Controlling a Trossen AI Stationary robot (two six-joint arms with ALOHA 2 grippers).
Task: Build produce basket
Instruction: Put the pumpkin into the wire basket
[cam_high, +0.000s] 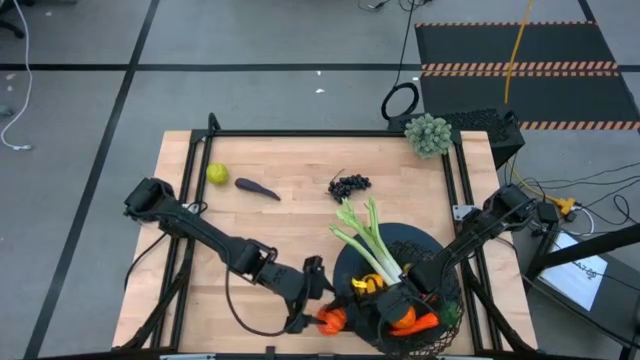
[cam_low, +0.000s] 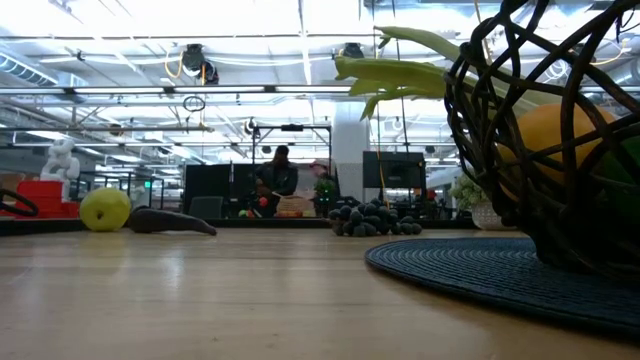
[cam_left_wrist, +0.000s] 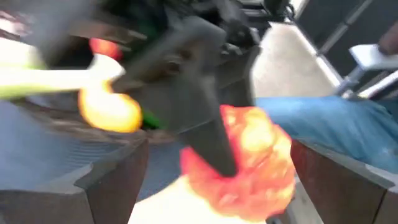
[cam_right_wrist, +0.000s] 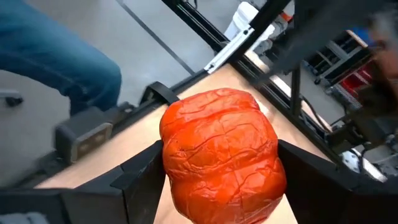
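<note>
two arms meet at the lower middle of the high view. the basket, on the lower right, already holds celery. looks like a handover: the right gripper is clamped on the red-orange bell pepper, and the left gripper has its jaws apart around it. next, the right should carry it over the rim.

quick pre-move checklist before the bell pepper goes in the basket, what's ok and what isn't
1. Right gripper around the red-orange bell pepper: ok, it sits between the fingers.
2. Left gripper released: ok, fingers spread, bell pepper between them.
3. Bell pepper above the basket: cannot tell, it shows at the rim.
4. Room in the basket: cannot tell; celery and an orange already inside.
5. Lime, eggplant, grapes on the table: not ok, not packed yet.
</note>
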